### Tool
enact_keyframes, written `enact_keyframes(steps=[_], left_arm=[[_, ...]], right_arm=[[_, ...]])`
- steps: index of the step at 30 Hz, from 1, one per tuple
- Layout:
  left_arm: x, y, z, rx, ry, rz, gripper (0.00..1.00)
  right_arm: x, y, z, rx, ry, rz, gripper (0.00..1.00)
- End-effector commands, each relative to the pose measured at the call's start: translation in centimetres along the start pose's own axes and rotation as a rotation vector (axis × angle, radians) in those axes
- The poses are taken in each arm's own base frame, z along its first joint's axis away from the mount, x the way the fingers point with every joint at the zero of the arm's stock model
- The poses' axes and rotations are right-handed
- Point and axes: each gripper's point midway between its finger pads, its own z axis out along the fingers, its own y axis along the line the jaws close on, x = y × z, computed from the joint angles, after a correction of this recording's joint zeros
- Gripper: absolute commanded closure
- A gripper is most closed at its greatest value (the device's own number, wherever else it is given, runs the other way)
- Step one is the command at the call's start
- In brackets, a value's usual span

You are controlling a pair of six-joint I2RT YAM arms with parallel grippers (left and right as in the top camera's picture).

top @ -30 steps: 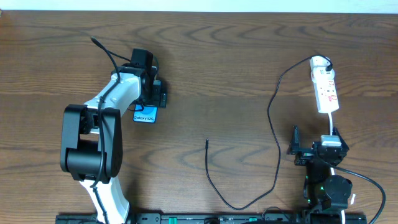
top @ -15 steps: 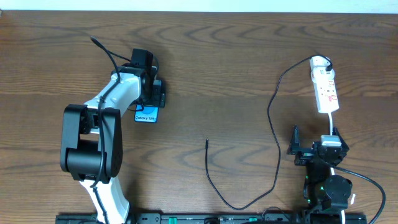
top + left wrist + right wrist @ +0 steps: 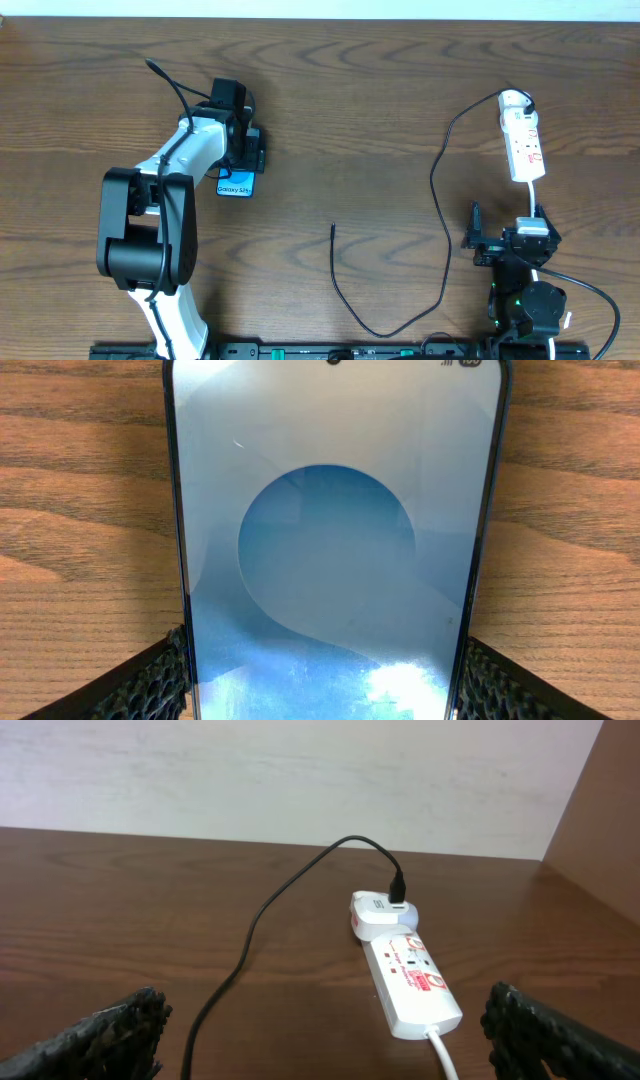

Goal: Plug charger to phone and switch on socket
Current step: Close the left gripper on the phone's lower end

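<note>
My left gripper (image 3: 243,152) is clamped on the phone (image 3: 330,540). In the left wrist view both pads (image 3: 150,680) sit right against its long edges, one on each side. The screen faces up, light blue with that round blue shape. From overhead the phone lies flat on the table (image 3: 350,100) at about 10 o'clock, and only its near end with the dark lettering pokes out from under my fingers.

My right gripper (image 3: 325,1038) is spread wide with nothing in it. It's parked at roughly 4 o'clock on the table and points toward 12. Its two pads (image 3: 100,1040) show up in the bottom corners of the right wrist view, well apart.

Straight ahead of that gripper is the socket (image 3: 524,145), at about 2 o'clock on the table. It lies lengthwise with its rounded end toward 12. Its white cord (image 3: 445,1055) leaves the near end and runs toward my right arm.

A white adapter (image 3: 378,910) is plugged in at the far end, and the charger (image 3: 440,200) comes out of that. The cable arcs off toward 9, drops toward 6, curls along the near edge and comes back up. Its plug tip (image 3: 332,227) lies loose on the table near the middle, well apart from the phone.

I can't make out the switch position.
</note>
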Motion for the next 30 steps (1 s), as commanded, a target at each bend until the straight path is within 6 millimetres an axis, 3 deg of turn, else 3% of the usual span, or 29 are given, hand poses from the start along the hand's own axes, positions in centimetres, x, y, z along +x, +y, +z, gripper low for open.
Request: enact_keyframes(steps=[1, 21, 30], left_arm=[[1.22, 0.42, 1.23, -0.017, 0.045, -0.006, 0.19], [1.14, 0.41, 1.23, -0.017, 0.041, -0.002, 0.22], [1.13, 0.41, 1.23, -0.017, 0.041, 0.001, 0.31]], right_arm=[[-0.01, -0.16, -0.04, 0.007, -0.003, -0.012, 0.01], [-0.01, -0.16, -0.04, 0.007, -0.003, -0.012, 0.01], [-0.01, -0.16, -0.04, 0.007, -0.003, -0.012, 0.01]])
